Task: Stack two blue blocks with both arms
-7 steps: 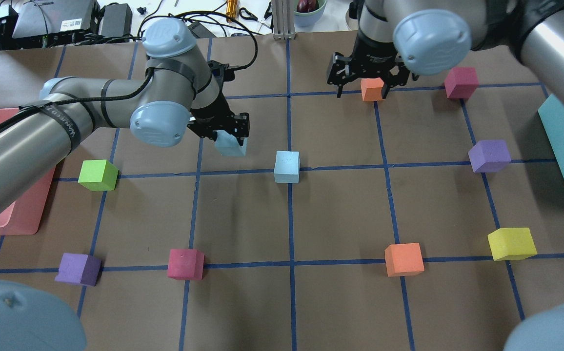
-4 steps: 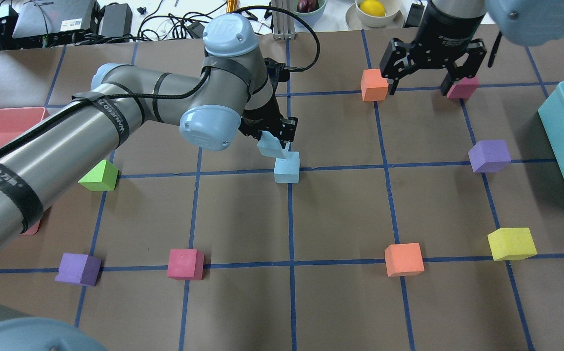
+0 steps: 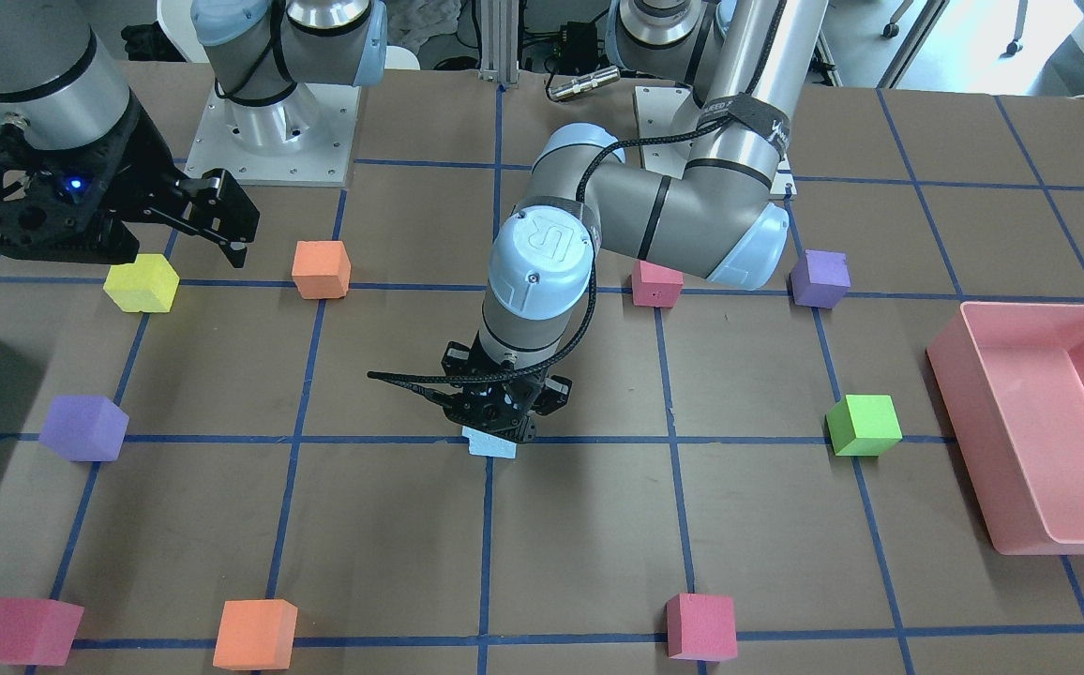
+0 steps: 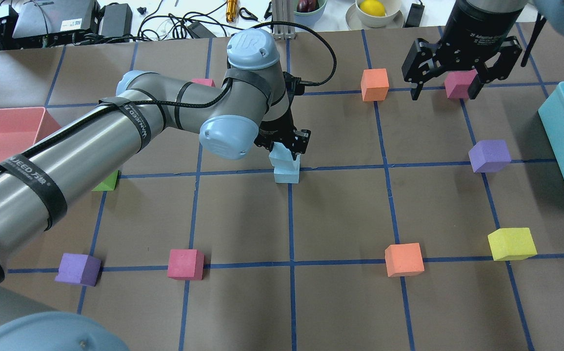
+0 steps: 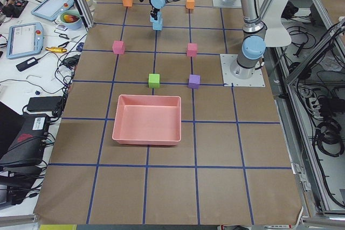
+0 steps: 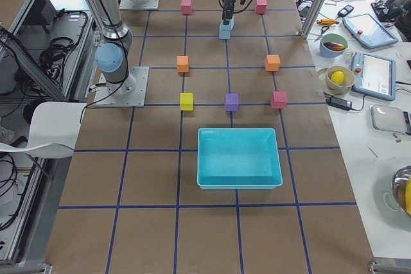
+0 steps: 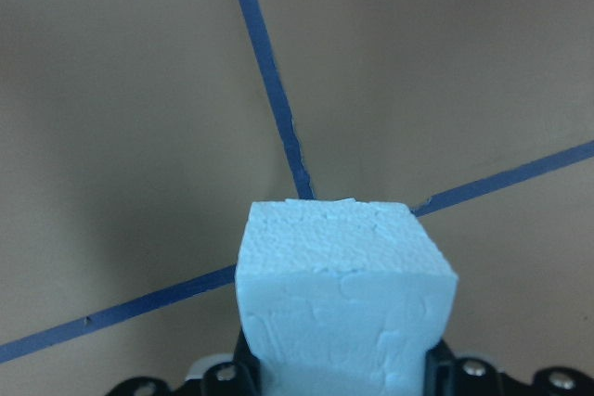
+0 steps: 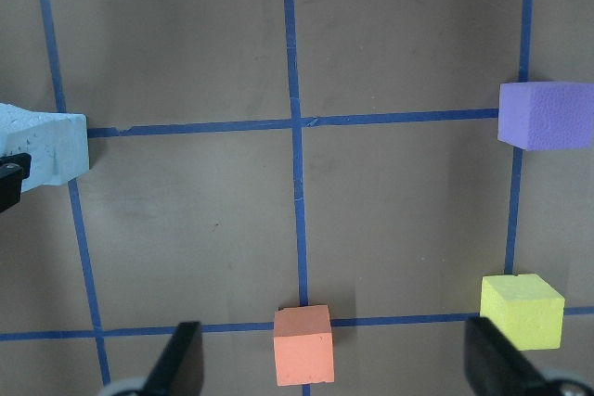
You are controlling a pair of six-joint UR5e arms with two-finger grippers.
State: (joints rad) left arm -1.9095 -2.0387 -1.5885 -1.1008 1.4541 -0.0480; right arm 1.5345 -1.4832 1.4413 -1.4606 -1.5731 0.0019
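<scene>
your left gripper [image 4: 288,151] is clamping one blue block [image 4: 280,160] directly over the second blue block [image 4: 287,176], which is sitting mid-table [image 4: 340,214]; you cannot tell whether they are touching. your right gripper [image 4: 444,92] is hanging with jaws spread wide.

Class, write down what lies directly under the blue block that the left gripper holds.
The other blue block sits under the held blue block, on a blue tape line. The left gripper and its block cover the lower block's top, so whether the two touch cannot be seen.
</scene>
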